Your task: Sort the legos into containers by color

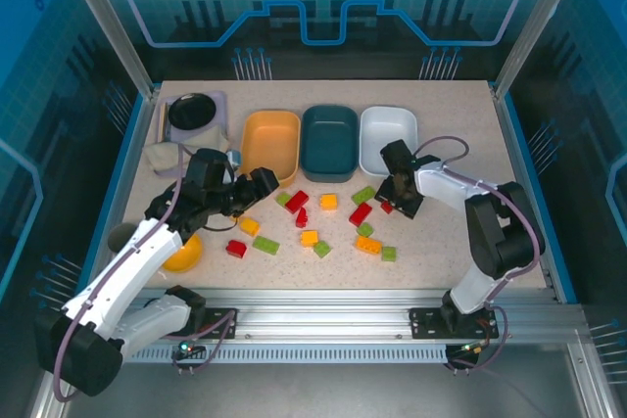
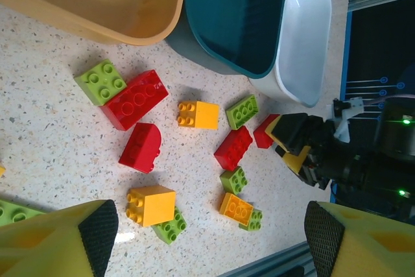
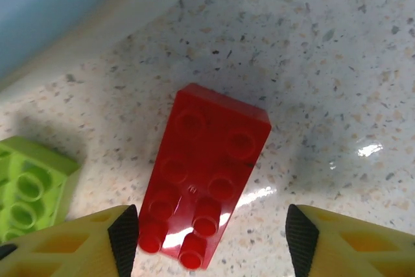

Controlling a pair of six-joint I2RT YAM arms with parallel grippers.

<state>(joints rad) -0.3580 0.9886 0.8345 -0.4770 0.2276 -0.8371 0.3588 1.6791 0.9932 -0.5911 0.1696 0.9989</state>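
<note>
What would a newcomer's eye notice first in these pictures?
Red, green and orange bricks lie scattered mid-table, before a yellow-orange tray, a dark teal tray and a white tray in a row. The right hand stands open over a red brick beside the white tray.

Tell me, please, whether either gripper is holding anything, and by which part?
Nothing is held. The left gripper is open with nothing between its fingers; the right gripper stands open astride a red brick lying on the table, not clamping it.
</note>
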